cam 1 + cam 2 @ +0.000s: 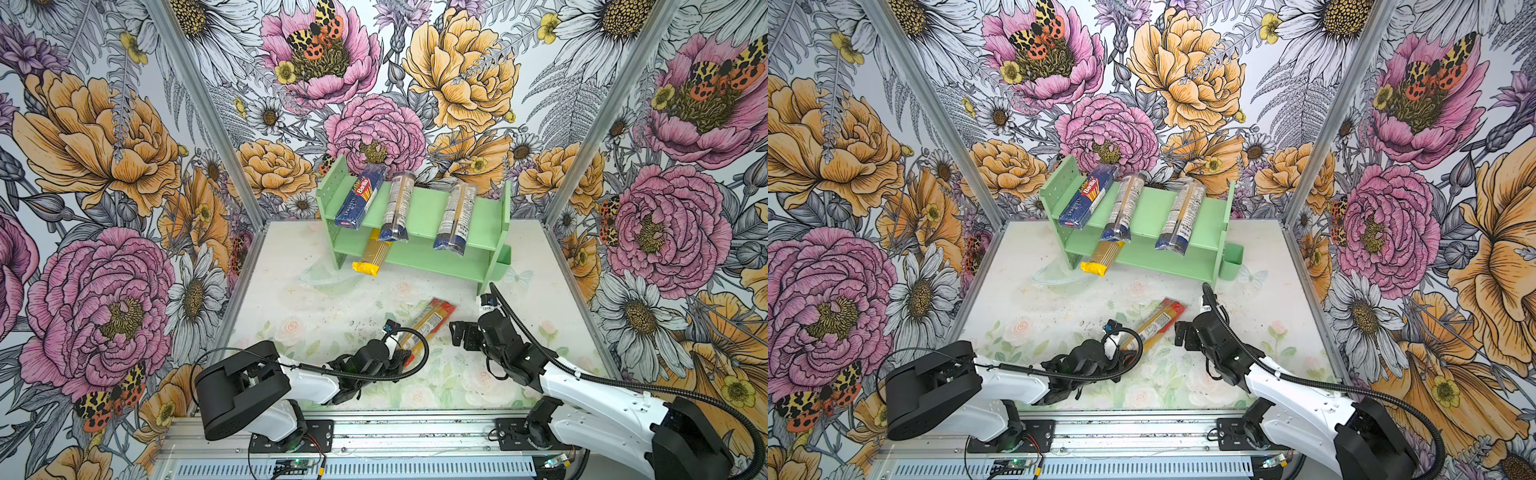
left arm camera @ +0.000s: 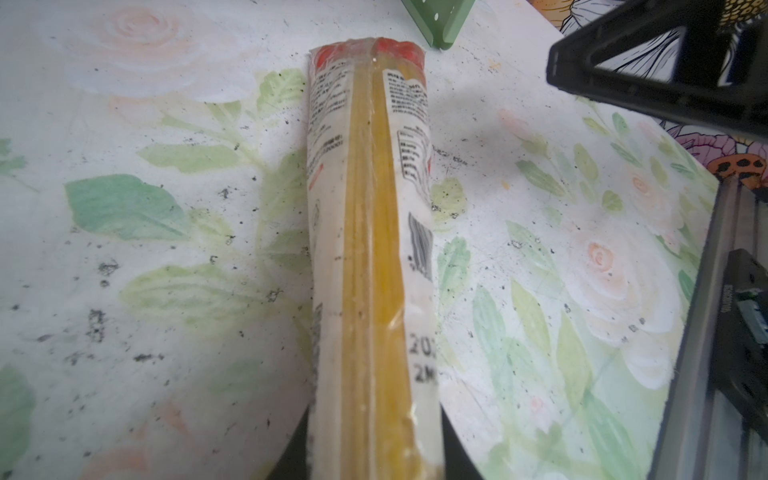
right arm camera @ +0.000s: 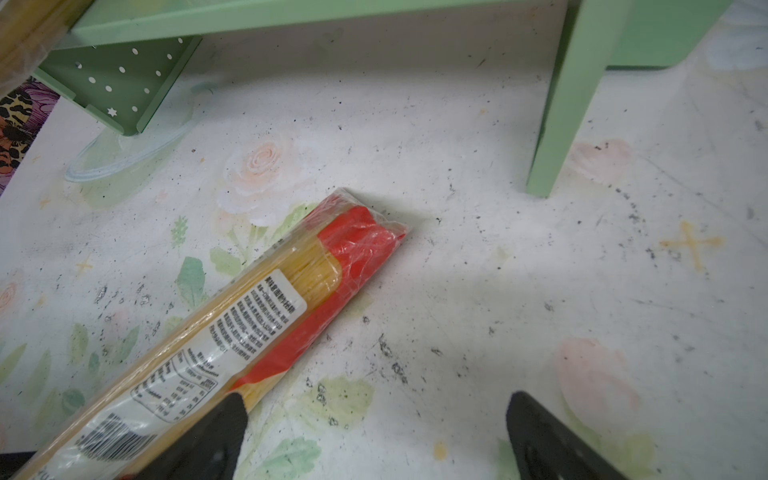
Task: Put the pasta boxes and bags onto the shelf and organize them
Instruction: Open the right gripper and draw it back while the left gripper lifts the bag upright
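In both top views your left gripper point(image 1: 401, 355) is clamped on the near end of the red-ended spaghetti bag point(image 1: 430, 322). The bag lies on the table in front of the mint-green shelf point(image 1: 428, 203), well apart from it, with its red end pointing shelfward. Your right gripper point(image 1: 459, 332) sits just beside the bag. On the shelf's top tier the Barilla box point(image 1: 360, 202) and two navy-ended bags point(image 1: 397, 208) point(image 1: 456, 218) overhang the front edge. The yellow bag point(image 1: 374, 255) pokes out of the lower tier.

In the left wrist view the red-ended spaghetti bag point(image 2: 374, 249) runs straight out from between your jaws toward a shelf foot point(image 2: 440, 20). You hold only its very end, so on a lift expect the far end to droop or swing, and the slick film may slide out.

In the right wrist view the right gripper point(image 3: 374, 436) stands wide open and empty. One of its fingers point(image 3: 216, 436) overlaps the bag's edge, but I cannot tell whether it touches. If it does, lifting could drag the bag against it. Near the shelf, a sagging red end could catch the lower tier or knock an overhanging bag down.
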